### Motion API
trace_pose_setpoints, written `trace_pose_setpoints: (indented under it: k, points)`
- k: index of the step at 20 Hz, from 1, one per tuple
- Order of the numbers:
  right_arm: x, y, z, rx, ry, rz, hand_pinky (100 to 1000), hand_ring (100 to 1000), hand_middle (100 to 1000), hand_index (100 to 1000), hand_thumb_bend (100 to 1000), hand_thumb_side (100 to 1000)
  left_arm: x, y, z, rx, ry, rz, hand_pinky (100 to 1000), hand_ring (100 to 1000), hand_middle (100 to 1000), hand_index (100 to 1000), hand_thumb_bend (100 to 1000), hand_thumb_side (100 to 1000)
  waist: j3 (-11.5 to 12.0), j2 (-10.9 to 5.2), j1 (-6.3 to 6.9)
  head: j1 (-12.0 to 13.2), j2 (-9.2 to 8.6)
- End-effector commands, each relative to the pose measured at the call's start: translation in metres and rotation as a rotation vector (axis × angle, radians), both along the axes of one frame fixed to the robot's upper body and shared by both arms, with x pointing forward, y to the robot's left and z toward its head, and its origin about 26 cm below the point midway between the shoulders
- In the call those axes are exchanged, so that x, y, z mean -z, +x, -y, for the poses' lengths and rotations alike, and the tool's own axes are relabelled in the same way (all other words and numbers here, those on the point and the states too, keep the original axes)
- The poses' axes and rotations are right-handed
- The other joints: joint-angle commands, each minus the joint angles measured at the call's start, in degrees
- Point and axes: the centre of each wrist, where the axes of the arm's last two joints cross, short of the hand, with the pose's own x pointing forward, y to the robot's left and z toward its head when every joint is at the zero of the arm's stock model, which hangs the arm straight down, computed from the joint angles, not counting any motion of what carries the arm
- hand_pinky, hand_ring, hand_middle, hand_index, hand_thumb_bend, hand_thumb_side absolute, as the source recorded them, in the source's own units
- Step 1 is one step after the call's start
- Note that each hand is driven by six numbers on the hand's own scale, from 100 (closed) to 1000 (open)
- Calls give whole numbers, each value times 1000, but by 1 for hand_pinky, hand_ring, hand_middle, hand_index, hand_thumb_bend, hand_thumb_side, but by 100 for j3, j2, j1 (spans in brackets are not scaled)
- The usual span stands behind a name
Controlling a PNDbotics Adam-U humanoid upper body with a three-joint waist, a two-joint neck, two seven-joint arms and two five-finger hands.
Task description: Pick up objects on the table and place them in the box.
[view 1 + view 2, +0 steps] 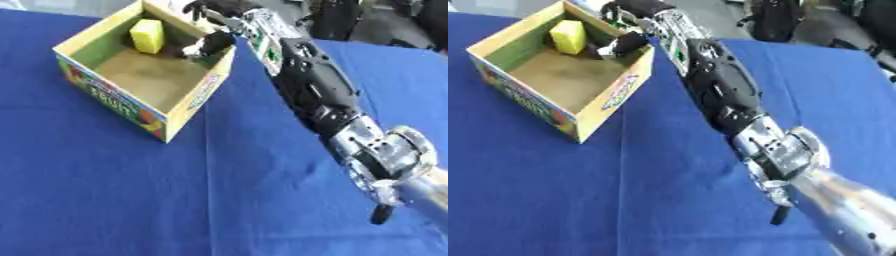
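Observation:
An open cardboard box (188, 107) with colourful printed sides stands on the blue cloth at the upper left. A yellow block (147, 35) leans in its far corner, on the brown floor. My right arm stretches from the lower right up to the box. Its right hand (213, 42) hangs over the far right rim, with a dark finger reaching down inside. The finger ends a little to the right of the yellow block, apart from it. Nothing shows between the fingers, which look relaxed. My left hand is in neither view.
The blue tablecloth (105, 190) covers the table around the box. Dark equipment (776, 17) stands beyond the far edge at the upper right. My right forearm (719, 85) lies diagonally across the cloth to the right of the box.

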Motion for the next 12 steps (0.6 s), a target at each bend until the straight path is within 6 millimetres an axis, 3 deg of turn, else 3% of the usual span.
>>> trace_pose_setpoints:
  k: [1, 5, 9, 12]
  points:
    - [-19, -4, 3, -3, 3, 66, 812, 781, 692, 882, 471, 791, -7, -2, 1, 12, 2, 25, 810, 765, 961, 741, 167, 826, -14, -128, 61, 27, -99]
    - [-21, -4, 2, -19, 36, 88, 806, 764, 644, 854, 425, 786, -6, -2, 1, 10, 2, 24, 810, 766, 961, 741, 167, 826, -17, -123, 65, 121, -85]
    - [-36, -11, 10, -42, 89, 147, 791, 737, 599, 820, 380, 796, -7, -2, 0, 3, 0, 27, 811, 766, 961, 741, 168, 825, -37, -135, 54, 738, -8]
    - [-51, -20, 21, -56, 104, 186, 793, 737, 600, 820, 366, 801, -6, -3, -2, -6, 2, 24, 811, 766, 962, 741, 168, 826, -70, -144, 24, 965, 5]
